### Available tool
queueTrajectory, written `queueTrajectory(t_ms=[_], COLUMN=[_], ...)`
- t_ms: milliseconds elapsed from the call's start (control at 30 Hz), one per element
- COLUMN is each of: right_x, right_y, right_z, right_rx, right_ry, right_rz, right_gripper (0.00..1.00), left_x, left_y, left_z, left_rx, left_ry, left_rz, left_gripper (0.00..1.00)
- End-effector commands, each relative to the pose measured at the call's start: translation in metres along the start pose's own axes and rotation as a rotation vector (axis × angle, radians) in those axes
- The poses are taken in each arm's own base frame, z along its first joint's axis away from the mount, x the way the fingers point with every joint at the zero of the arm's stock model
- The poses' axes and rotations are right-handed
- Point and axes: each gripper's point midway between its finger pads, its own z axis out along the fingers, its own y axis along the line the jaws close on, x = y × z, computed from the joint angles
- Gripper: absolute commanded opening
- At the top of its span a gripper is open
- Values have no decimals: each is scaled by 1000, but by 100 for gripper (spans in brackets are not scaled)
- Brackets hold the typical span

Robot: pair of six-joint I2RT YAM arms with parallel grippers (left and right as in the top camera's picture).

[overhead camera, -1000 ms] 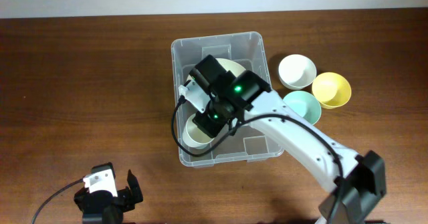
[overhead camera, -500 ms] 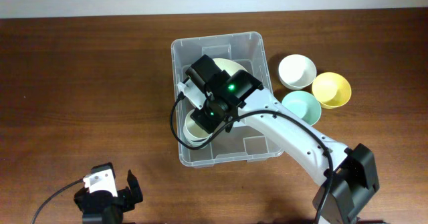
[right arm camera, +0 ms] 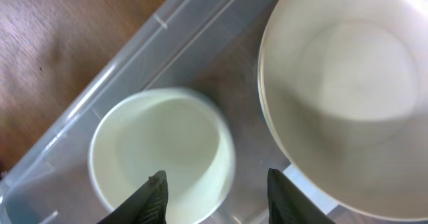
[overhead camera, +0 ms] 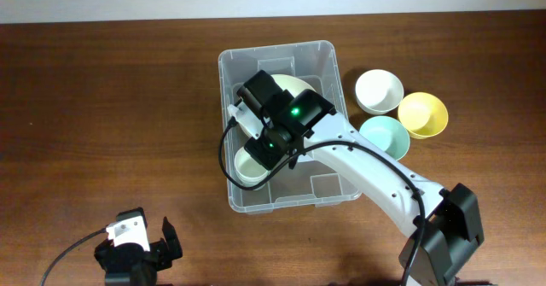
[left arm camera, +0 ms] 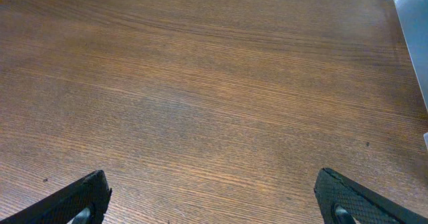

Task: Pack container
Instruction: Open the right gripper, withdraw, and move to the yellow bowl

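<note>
The container (overhead camera: pixel 320 189) is a clear plastic bin in the middle of the table. Inside it a large cream bowl (overhead camera: pixel 300 87) lies at the far end and a small pale bowl (overhead camera: pixel 248 168) at the near left. My right gripper (right arm camera: pixel 217 177) hangs open just above the small bowl (right arm camera: pixel 160 150), one finger over its hollow, the other outside its rim, touching neither side. The big bowl (right arm camera: pixel 348 83) sits behind it. My left gripper (left arm camera: pixel 210 184) is open over bare wood at the table's front left, holding nothing.
Three bowls stand outside the bin to its right: white (overhead camera: pixel 379 90), yellow (overhead camera: pixel 423 114) and teal (overhead camera: pixel 388 136). The bin's corner (left arm camera: pixel 408 3) shows at the top right of the left wrist view. The right arm (overhead camera: pixel 384 183) crosses the bin's near right corner.
My right gripper has opened and let go of the small pale bowl, which now lies in the bin. The arm first shifted slightly forward. The left arm has not moved.
</note>
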Motion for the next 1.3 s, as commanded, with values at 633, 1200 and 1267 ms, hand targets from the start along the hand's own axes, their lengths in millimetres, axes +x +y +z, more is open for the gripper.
queueTrajectory(t_ms=[633,1200,1267], right_x=[223,296,299], right_y=[-295,-356,-358], right_z=[-177,18,28], right_rx=[533,263,258], right_ry=[-123,175,186], right_rz=[1201,1336,1340], right_gripper=[71,71,67], left_x=[-5,-5,-5], left_y=[2,2,3], left_z=[-4,-4,-4], left_rx=[-10,-10,-10], left_ry=[-20,-20,-20], left_rz=[-7,-7,-7], left_gripper=[100,100,100])
